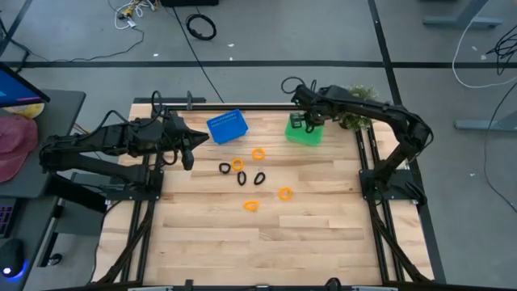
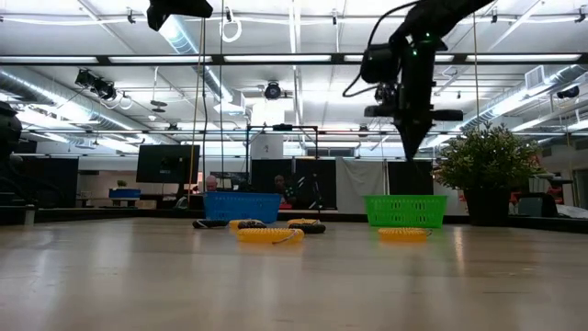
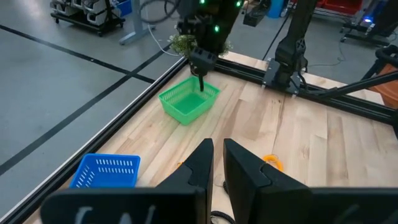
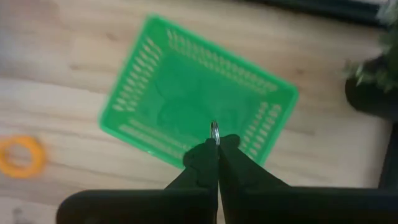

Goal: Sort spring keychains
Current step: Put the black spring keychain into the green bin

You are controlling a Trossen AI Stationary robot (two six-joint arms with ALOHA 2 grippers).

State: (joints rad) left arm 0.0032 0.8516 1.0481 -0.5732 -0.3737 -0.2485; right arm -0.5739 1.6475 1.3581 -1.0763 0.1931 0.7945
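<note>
Several spring keychains lie loose on the wooden table: orange ones (image 1: 258,153) (image 1: 284,193) (image 1: 251,205) and black ones (image 1: 224,168) (image 1: 259,178). A green basket (image 1: 304,134) and a blue basket (image 1: 226,127) stand at the far edge. My right gripper (image 4: 216,142) hangs shut over the green basket (image 4: 186,87), pointing down, with a small silver ring at its tips. No coil shows below it. My left gripper (image 3: 217,163) waits raised at the table's left (image 1: 202,138), a narrow gap between its fingers, holding nothing. My right gripper pinches a small silver ring (image 4: 214,129) between its two fingertips, at their free ends. The fingers come from above, pointing down. The ring stands edge-on, lifted clear above the green basket's floor. Whether a coil hangs from it, I cannot tell.
A potted plant (image 1: 359,113) stands just right of the green basket, close to my right arm. The near half of the table is bare wood. A metal frame (image 1: 367,162) borders the table's edges.
</note>
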